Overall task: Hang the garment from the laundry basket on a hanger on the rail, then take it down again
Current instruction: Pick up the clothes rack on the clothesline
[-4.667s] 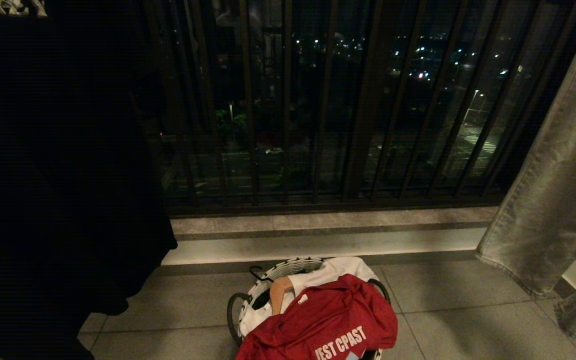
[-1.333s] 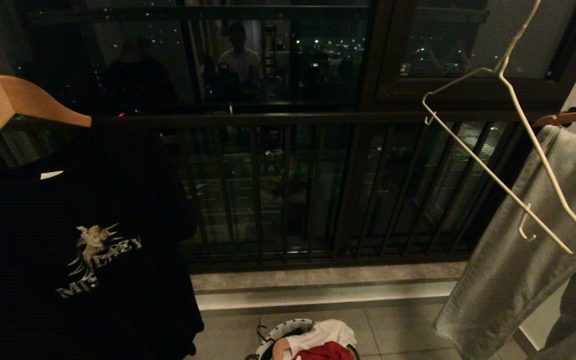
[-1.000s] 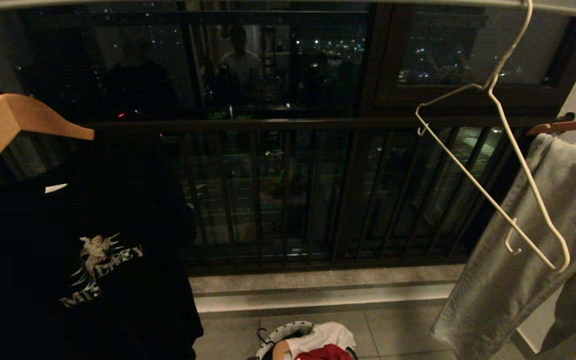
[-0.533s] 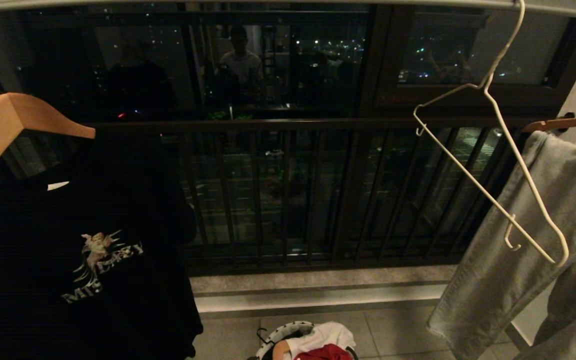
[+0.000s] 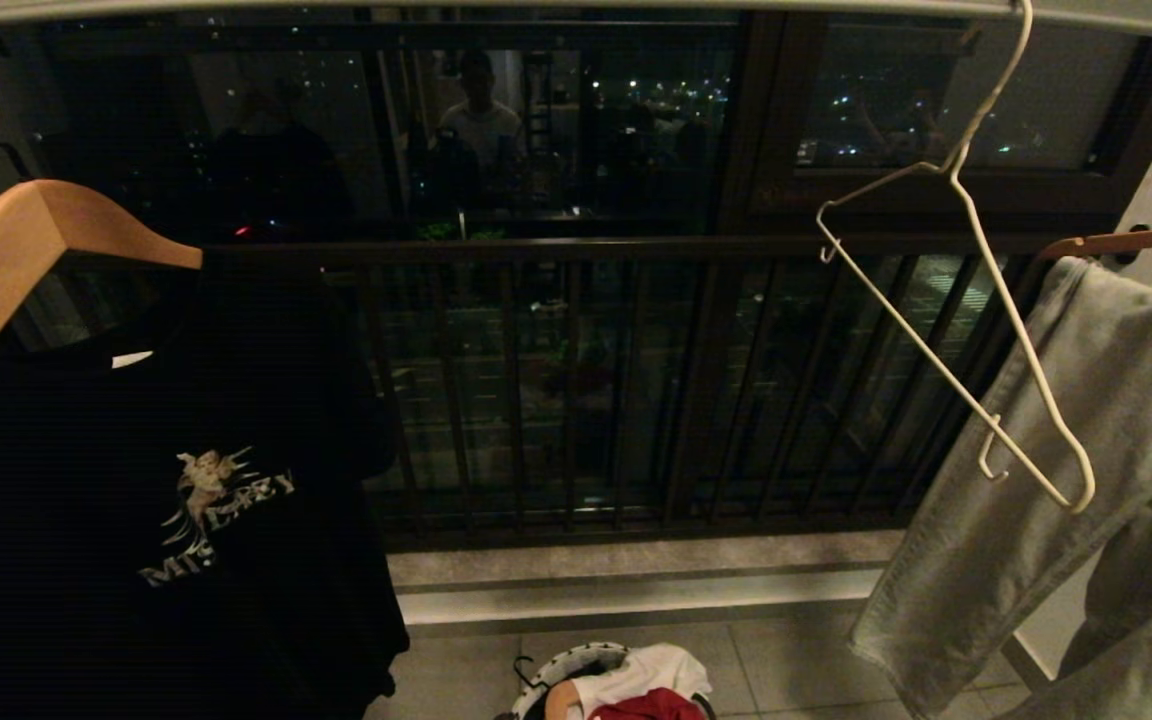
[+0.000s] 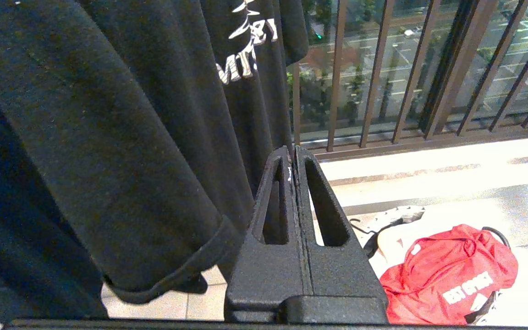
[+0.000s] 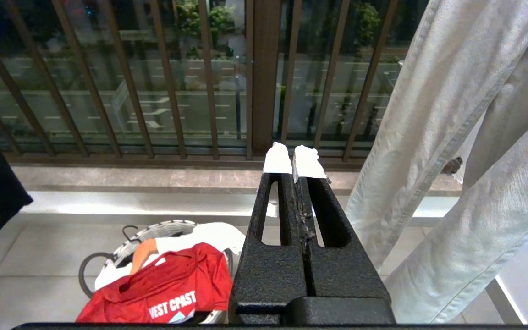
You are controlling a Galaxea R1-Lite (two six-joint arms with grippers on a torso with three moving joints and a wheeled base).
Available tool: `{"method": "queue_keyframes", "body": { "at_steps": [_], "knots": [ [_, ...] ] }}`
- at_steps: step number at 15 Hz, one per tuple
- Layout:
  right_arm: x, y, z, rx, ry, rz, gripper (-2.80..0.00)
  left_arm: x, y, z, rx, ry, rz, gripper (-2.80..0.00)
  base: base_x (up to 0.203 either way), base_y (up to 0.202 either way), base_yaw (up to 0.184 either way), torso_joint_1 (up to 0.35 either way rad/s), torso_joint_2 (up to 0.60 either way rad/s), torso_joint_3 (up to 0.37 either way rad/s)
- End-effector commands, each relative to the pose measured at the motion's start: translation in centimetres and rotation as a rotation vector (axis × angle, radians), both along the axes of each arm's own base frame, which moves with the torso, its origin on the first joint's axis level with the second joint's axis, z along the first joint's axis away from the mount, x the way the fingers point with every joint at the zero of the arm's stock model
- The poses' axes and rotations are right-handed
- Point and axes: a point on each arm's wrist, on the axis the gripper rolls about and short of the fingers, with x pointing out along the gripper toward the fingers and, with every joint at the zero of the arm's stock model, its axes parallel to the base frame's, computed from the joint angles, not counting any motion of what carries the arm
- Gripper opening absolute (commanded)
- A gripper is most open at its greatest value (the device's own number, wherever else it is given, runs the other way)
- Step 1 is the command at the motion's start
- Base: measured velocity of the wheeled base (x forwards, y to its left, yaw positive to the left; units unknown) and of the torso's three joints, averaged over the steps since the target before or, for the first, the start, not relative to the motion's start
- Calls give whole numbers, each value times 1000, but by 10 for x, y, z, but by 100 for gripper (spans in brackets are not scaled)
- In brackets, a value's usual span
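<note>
1. While neither arm appears in the head view, each wrist view shows its own gripper: the left gripper has its jaws pressed fully together and holds nothing.
2. Right gripper: jaws likewise fully closed, white padded fingertips meeting, nothing between them.
3. Garment: the red T-shirt lies heaped on top of the laundry basket, white lettering facing up. In the head view the basket sits at 6 o'clock, on the tiled floor, and only the upper edge of the red cloth shows.
4. A white cloth and a tan wooden hanger lie in the basket beneath the garment.
5. Hanger: the white wire hanger hangs bare from the rail at 2 o'clock, tilted.
6. A black printed T-shirt hangs on a wooden hanger at 9 o'clock.
7. Pale grey trousers hang at 3 o'clock, just beside the wire hanger.
8. A dark railing fills the background.
</note>
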Motion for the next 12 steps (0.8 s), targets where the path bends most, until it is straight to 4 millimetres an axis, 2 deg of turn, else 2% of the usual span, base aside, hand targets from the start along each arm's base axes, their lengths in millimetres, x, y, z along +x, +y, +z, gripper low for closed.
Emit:
{"method": "queue_keyframes", "body": {
  "at_steps": [1, 5, 7, 9, 12],
  "knots": [
    [0, 0, 0, 0, 2, 1, -280, 0, 0, 0, 2, 2, 0, -280, 0, 0, 0, 0, 0, 0],
    [-1, 0, 2, -4, 3, -4, -280, 0, 0, 0, 2, 2, 0, -280, 0, 0, 0, 0, 0, 0],
    [-6, 0, 15, -4, -3, -2, -280, 0, 0, 0, 0, 2, 0, -280, 0, 0, 0, 0, 0, 0],
    [-12, 0, 40, -4, 3, 4, -280, 0, 0, 0, 2, 2, 0, -280, 0, 0, 0, 0, 0, 0],
    [-3, 0, 88, -3, 45, 14, -280, 0, 0, 0, 1, 0, 0, -280, 0, 0, 0, 0, 0, 0]
  ]
}}
